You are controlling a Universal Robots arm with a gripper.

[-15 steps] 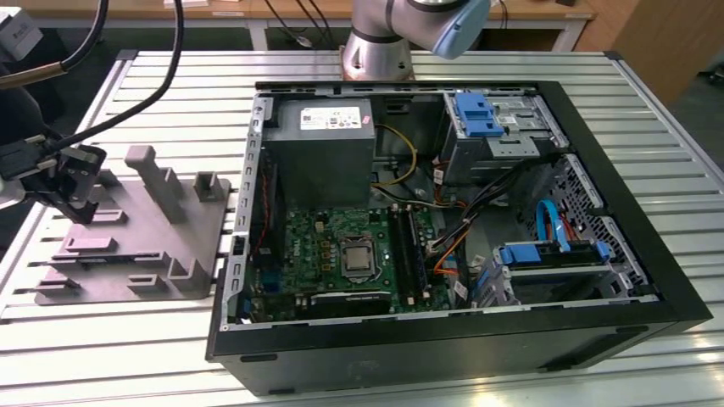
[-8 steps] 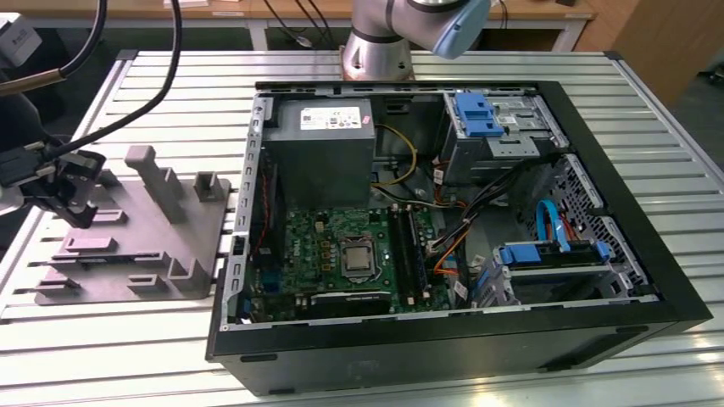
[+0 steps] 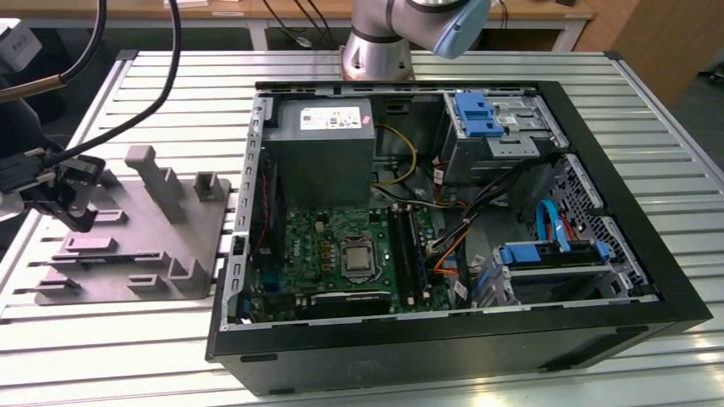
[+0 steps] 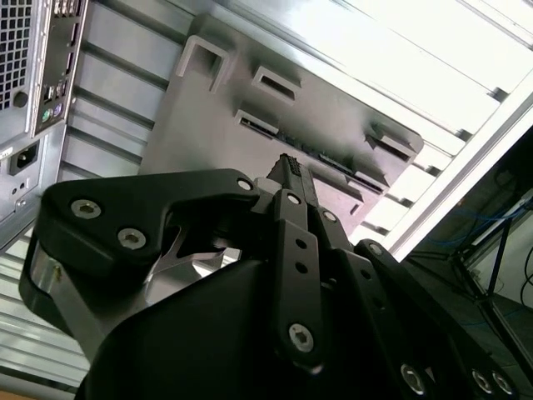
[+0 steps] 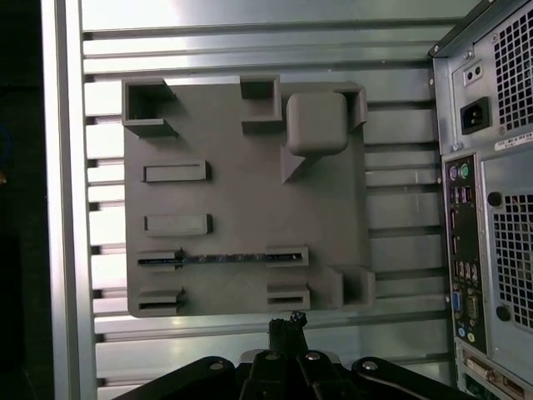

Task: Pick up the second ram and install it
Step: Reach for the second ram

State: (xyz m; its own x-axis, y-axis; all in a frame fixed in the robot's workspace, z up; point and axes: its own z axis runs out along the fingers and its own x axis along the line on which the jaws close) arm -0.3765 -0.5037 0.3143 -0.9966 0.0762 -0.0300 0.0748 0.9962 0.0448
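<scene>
second ram (image 5: 223, 259) sits edge-up in its tray (image 5: 241, 125) — thin, stiff, likely fragile; pinch mid-length. end effector (image 5: 287, 323) pressed together.

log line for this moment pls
gripper: at grey holder tray edge, not touching ram | second ram: lying in tray, not yet picked up | computer case: open

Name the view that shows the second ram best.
The first wrist view: the second ram lies full length across the grey tray's holders. The second wrist view catches part past the gripper; the exterior view, a faint dark line.
</scene>
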